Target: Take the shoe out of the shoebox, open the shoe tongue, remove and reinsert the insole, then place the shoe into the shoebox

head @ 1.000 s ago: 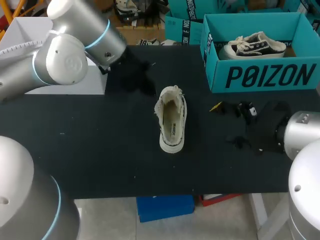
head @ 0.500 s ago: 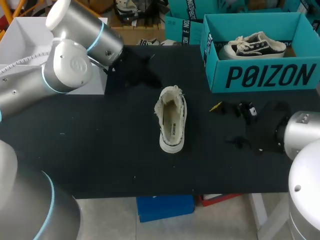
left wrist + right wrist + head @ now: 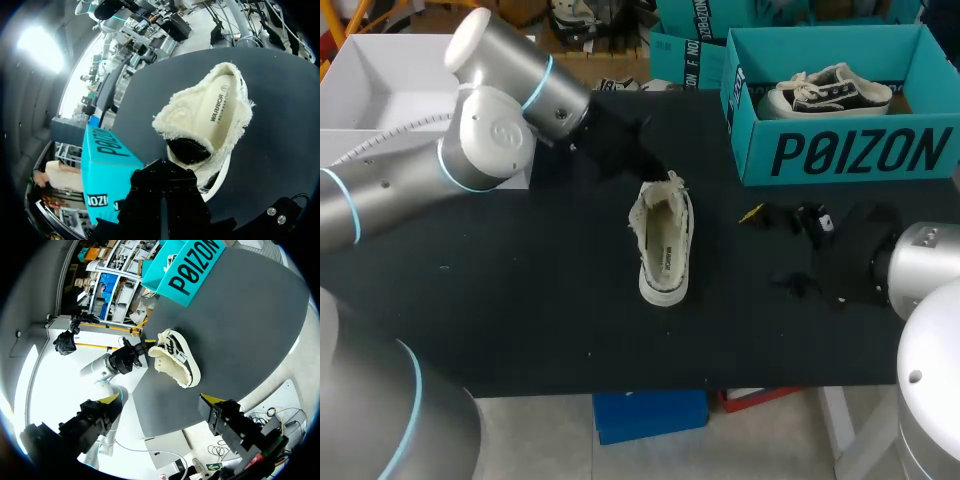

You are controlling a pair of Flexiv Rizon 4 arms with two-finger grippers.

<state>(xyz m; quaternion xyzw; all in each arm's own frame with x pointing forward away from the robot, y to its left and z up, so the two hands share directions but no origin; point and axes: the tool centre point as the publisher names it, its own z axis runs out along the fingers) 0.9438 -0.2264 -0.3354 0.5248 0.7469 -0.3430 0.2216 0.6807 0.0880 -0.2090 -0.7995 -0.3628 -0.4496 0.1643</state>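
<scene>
The shoe (image 3: 663, 240) is out, so I think the left gripper (image 3: 163, 172), fingers pressed together, must open its tongue next, while the right gripper (image 3: 161, 400) is spread wide.

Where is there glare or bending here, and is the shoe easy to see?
Head view: even light, pale shoe stands out, black left gripper blends into the dark table. Left wrist view: bright glare beyond the table, table edge bowed, shoe clear. Right wrist view: strong bowing, shoe small but plain.

a flat black table (image 3: 520, 300), evenly lit.
</scene>
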